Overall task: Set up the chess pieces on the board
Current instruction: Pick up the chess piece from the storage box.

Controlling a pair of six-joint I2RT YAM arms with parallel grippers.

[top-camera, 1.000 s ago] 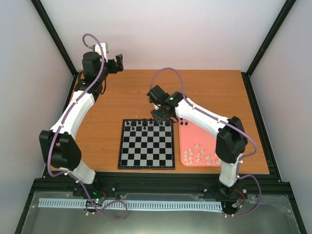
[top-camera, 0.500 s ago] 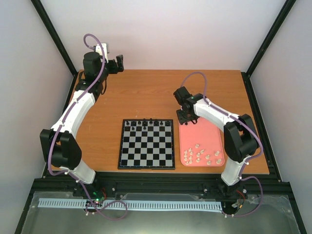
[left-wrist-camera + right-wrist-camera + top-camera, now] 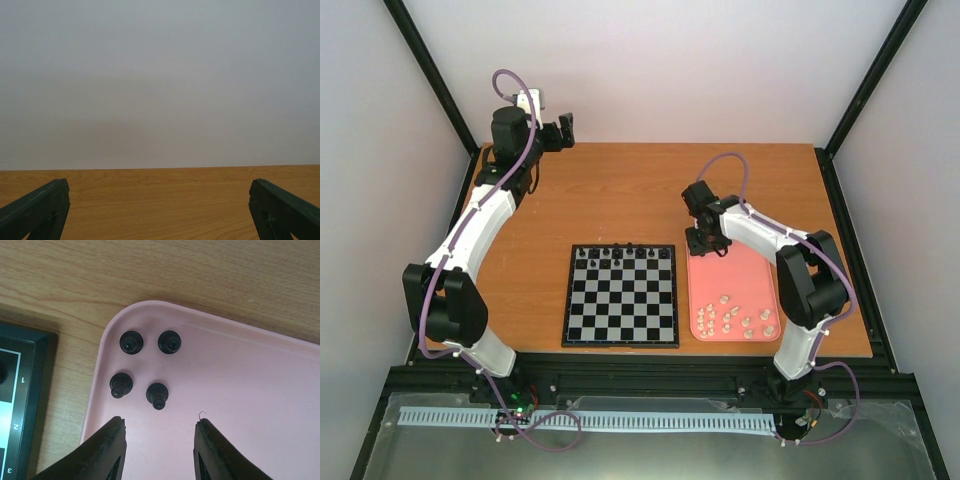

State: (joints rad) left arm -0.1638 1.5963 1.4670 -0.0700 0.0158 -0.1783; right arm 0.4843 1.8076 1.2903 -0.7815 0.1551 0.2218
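Note:
The board point(image 3: 620, 344) lies flat at mid-table, with several black chess pieces point(image 3: 620, 253) standing along its far row. More black pieces point(image 3: 158, 394) stand in the far left corner of the pink tray point(image 3: 745, 275). My right gripper point(image 3: 698, 240) hovers over that corner and is open. In the right wrist view its fingertips point(image 3: 160, 427) sit just short of the nearest two pieces, with nothing between them. The board's black border point(image 3: 30, 365) shows at the left of that view. My left gripper point(image 3: 563, 130) is open and empty at the back left, facing the wall.
Several cream-white pieces point(image 3: 735, 318) are clustered at the near end of the pink tray point(image 3: 240, 390). The tray lies right beside the board's right edge. The left wrist view holds only bare wooden table point(image 3: 160, 205) and the grey back wall.
My right arm has swung from the board's far right corner over to the tray's far left corner. The left arm has not moved.

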